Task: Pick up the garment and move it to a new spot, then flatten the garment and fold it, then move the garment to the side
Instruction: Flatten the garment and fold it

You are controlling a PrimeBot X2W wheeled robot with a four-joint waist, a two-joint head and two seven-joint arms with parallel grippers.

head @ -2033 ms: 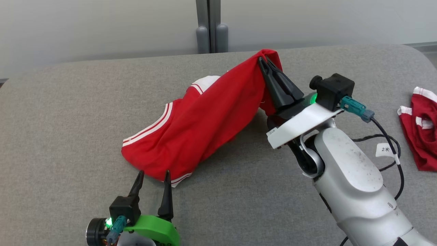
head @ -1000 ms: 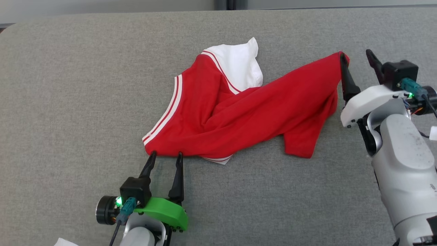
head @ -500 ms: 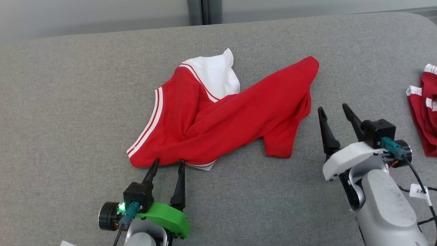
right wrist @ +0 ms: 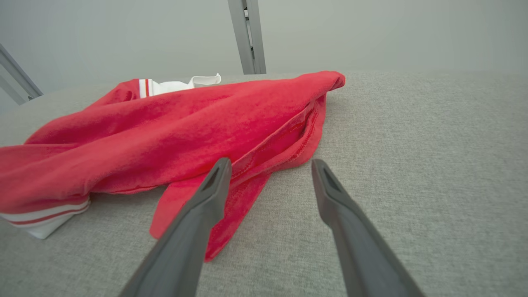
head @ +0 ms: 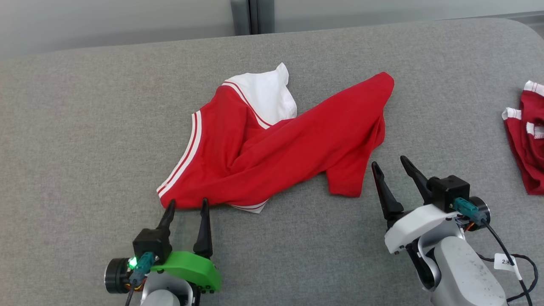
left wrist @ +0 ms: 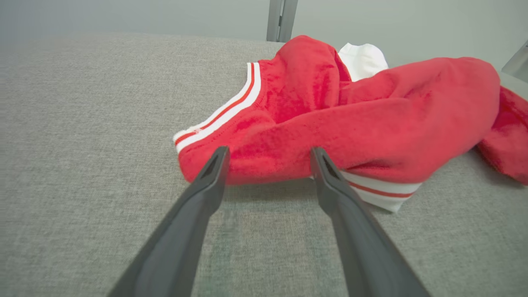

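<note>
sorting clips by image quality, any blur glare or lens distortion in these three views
Head view: even soft light, sharp, no glare, just a faint shadow under the shirt. Left wrist view: wide-angle stretch, its fingers loom large and soften toward the bottom edge, shirt slightly fuzzy. Right wrist view: same stretch on its fingers, table weave stays clear.

Grey table [head: 85,127], garment [head: 276,161] (crumpled), red cloth [head: 529,157]

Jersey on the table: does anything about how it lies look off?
Yes. The jersey lies twisted and bunched on the grey table, folded over itself, one white sleeve poking out at the far side.
</note>
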